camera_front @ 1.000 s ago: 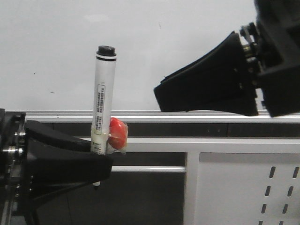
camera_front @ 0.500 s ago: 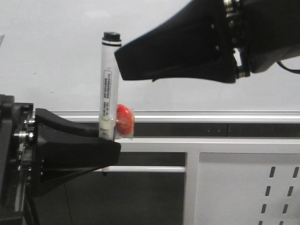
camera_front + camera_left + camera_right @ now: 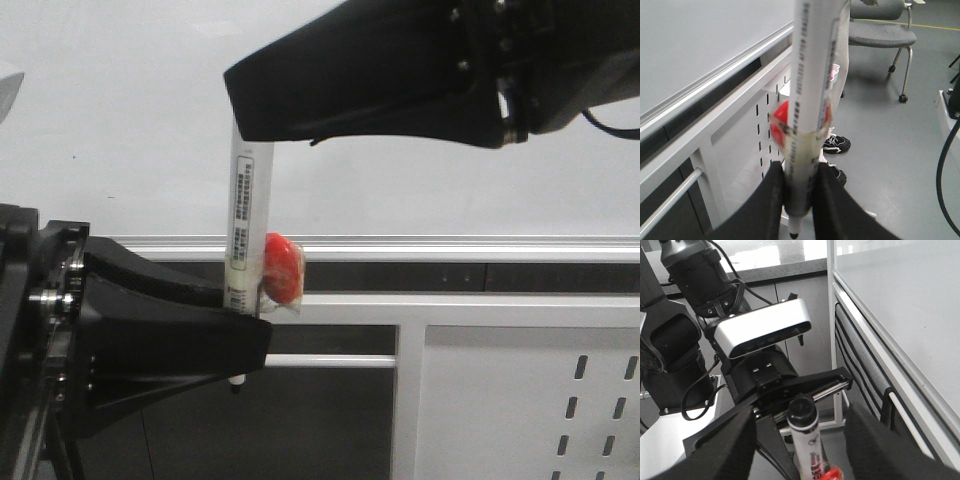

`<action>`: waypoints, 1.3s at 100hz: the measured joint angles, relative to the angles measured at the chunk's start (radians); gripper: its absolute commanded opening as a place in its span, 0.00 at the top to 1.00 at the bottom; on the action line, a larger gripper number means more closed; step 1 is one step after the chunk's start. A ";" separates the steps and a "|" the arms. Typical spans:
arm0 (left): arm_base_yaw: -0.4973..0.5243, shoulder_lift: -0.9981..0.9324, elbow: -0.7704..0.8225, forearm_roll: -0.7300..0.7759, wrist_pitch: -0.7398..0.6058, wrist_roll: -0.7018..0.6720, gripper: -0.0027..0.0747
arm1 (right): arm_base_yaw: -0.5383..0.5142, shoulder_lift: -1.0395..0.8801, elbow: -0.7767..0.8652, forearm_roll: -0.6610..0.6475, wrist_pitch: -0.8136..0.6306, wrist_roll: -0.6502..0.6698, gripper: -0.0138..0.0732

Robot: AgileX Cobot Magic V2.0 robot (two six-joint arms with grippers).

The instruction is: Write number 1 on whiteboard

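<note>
Between your left gripper's clenched jaws stands an upright marker, its cap between the right gripper's released jaws, the whiteboard just behind both, unmarked.

A grey floor with a yellow line is seen. A grey chair on wheels is parked there. A grey metal panel with holes is fixed under silver bars.

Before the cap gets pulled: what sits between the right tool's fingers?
The marker's black cap stands upright in the gap between the open right tool's fingers, untouched, in the right wrist view.
</note>
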 measured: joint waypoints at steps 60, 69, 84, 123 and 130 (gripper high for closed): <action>0.000 0.028 -0.026 0.050 0.000 -0.008 0.99 | 0.000 0.000 0.000 0.000 0.037 0.019 0.57; 0.000 0.028 -0.040 0.061 0.000 -0.021 0.99 | 0.000 0.000 0.000 0.000 0.037 0.020 0.57; 0.000 0.028 -0.049 0.070 0.000 -0.023 0.99 | 0.000 0.000 0.000 0.000 0.037 0.020 0.57; 0.000 0.030 -0.050 0.079 0.002 -0.033 0.99 | 0.000 0.000 -0.004 0.000 0.008 0.015 0.93; 0.000 0.030 -0.050 0.079 0.002 -0.035 0.99 | 0.000 0.000 -0.005 0.000 0.007 0.015 0.93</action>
